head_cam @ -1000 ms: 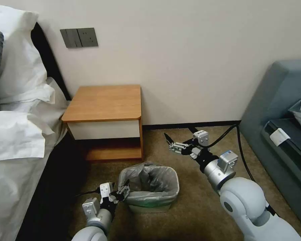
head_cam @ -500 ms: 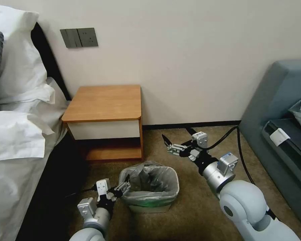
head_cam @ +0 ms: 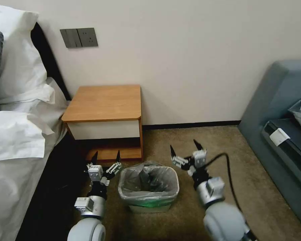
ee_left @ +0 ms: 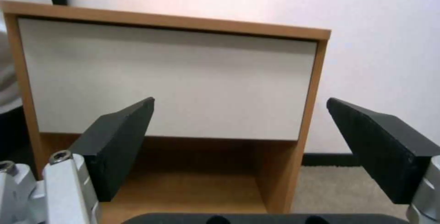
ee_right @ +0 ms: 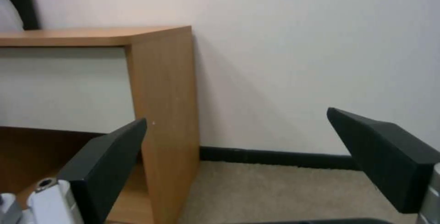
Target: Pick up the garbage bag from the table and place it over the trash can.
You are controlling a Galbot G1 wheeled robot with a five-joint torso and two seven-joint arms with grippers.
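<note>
Garbage bag (head_cam: pixel 147 179) lines trash can (head_cam: pixel 149 205) between spread hands.

Silvery-grey garbage bag (head_cam: pixel 148 180), orange-brown table (head_cam: pixel 105 102), seemingly greenish-based trash can (head_cam: pixel 147 207)

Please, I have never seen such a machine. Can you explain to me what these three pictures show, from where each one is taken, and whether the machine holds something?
It is a wheeled robot with two arms. The wide picture comes from a camera on its head, looking down at a bedroom floor. The other two come from cameras on its wrists, so the dark wedges you see there are the fingers of each hand.

The left hand and the right hand both point forward, open, holding nothing. Between them on the carpet stands the trash can, with the garbage bag already stretched over its rim. Behind it is the table, beside a bed; the left wrist camera looks at its front. A sofa stands on the right.
</note>
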